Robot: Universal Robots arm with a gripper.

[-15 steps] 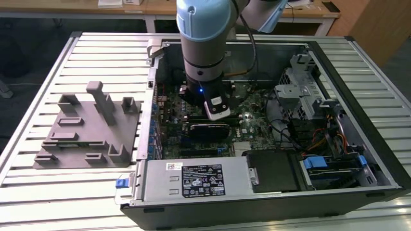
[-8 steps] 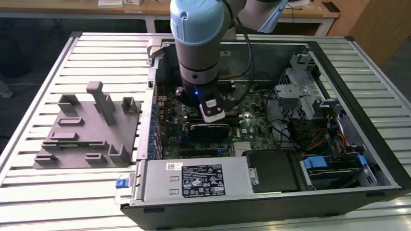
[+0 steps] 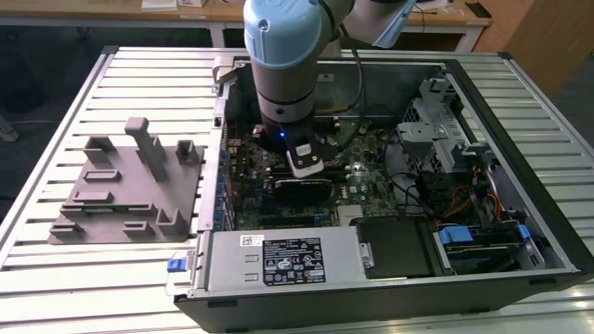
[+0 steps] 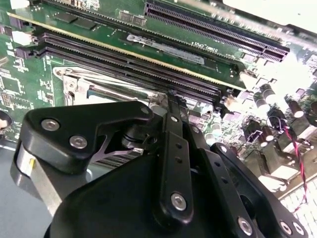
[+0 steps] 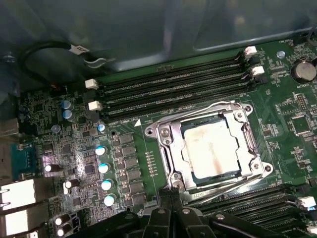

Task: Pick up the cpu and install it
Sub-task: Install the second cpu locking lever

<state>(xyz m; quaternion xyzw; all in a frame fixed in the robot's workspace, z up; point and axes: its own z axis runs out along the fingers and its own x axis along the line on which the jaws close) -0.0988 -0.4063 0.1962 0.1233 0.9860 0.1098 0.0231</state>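
Observation:
The cpu, a pale silver square with a brownish smear on its top, lies flat inside the metal-framed socket on the green motherboard in the first wrist view. My gripper hangs just above the board at the socket's edge, beside the cpu and not touching it. Its black fingers are shut together with nothing between them. In the second wrist view the gripper and its linkages cover most of the socket. In the exterior view the arm reaches down into the open computer case.
Memory slots run along both sides of the socket. A row of capacitors stands beside it. In the exterior view, a grey fixture sits on the slatted table at the left. The power supply and drive bays fill the case's front.

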